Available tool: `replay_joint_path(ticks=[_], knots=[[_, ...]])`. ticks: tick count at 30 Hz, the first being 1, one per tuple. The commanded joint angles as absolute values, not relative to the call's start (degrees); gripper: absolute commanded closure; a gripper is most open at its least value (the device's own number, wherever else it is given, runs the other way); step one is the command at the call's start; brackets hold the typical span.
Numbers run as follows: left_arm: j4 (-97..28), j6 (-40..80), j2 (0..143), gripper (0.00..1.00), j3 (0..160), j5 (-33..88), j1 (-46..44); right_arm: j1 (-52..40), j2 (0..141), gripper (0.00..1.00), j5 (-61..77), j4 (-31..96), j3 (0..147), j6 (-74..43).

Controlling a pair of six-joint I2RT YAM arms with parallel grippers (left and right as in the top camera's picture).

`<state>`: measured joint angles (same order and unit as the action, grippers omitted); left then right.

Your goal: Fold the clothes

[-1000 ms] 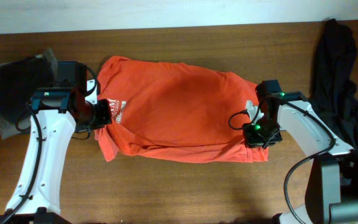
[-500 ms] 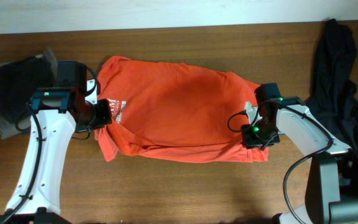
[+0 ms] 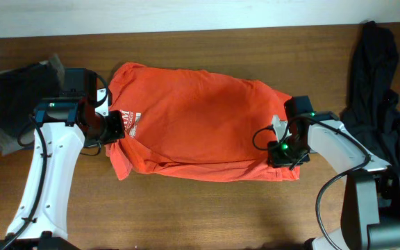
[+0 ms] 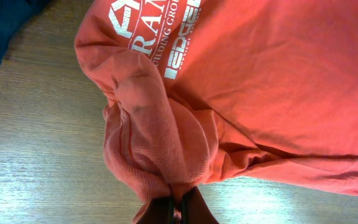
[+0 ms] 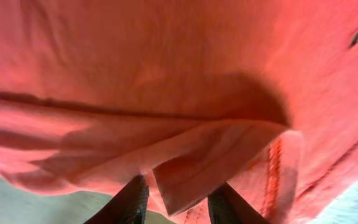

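We are folding the orange-red T-shirt (image 3: 200, 121). It lies across the middle of the brown table (image 3: 186, 215), stretched long from our left side to our right side. The white letters (image 4: 157, 31) show near the left end.

Our left gripper (image 4: 178, 210) is pinched tight on a bunched-up lump of the shirt at its left end. The cloth puffs out just above the two fingers. Our right gripper (image 5: 178, 199) is at the other end, at the near corner. Its two fingers are apart, and a loose flap of the shirt hangs between them. We do not think it is squeezing the flap yet.

How far are we? Not very far, we think. The shirt is spread out. Along the near edge one layer lies over another, so maybe one long fold is made. But the shirt is a big long shape, not a small neat square. The left end is crumpled and the near edge is wavy.

What is left? We think the right fingers must close on the flap. Then both ends need lifting and laying over, and the shirt needs more folds to be small and tidy.

A dark pile (image 3: 16, 97) sits beside the left arm, and more dark cloth (image 3: 380, 90) lies at the far right. We cannot tell if these need folding too.
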<state>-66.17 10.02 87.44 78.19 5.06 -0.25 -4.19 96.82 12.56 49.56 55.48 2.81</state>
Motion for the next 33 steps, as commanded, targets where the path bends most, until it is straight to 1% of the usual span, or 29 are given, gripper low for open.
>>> replay_joint_path(ticks=[1,3,7,17,23,25,28,33], knots=[[-66.0,9.3,87.22,0.99,78.06,4.64,-0.32,-4.49,96.86,0.71,13.45,48.6,54.08,2.48],[-65.98,9.3,87.22,0.99,78.06,4.64,-0.32,-4.49,96.86,0.76,13.5,48.1,54.08,2.46],[-66.0,9.3,87.22,1.0,78.06,4.64,-0.32,-4.49,96.86,0.8,13.47,47.55,54.08,2.46],[-65.98,9.3,87.22,0.99,78.06,4.64,-0.32,-4.49,96.86,0.96,13.26,46.39,54.08,2.42],[-64.97,9.26,87.2,0.99,78.32,4.62,-0.32,-4.45,96.64,0.96,9.74,46.04,55.24,-1.17],[-64.51,9.04,87.2,0.99,79.79,4.6,-0.12,-4.36,95.79,0.96,9.56,48.84,58.24,-1.15],[-64.75,8.84,87.07,0.99,86.04,4.58,1.56,-3.6,92.36,0.96,6.98,56.97,67.99,-1.15],[-65.8,8.86,87.05,0.99,97.58,4.64,5.41,-1.32,87.96,0.96,1.3,71.26,88.33,-1.1]])
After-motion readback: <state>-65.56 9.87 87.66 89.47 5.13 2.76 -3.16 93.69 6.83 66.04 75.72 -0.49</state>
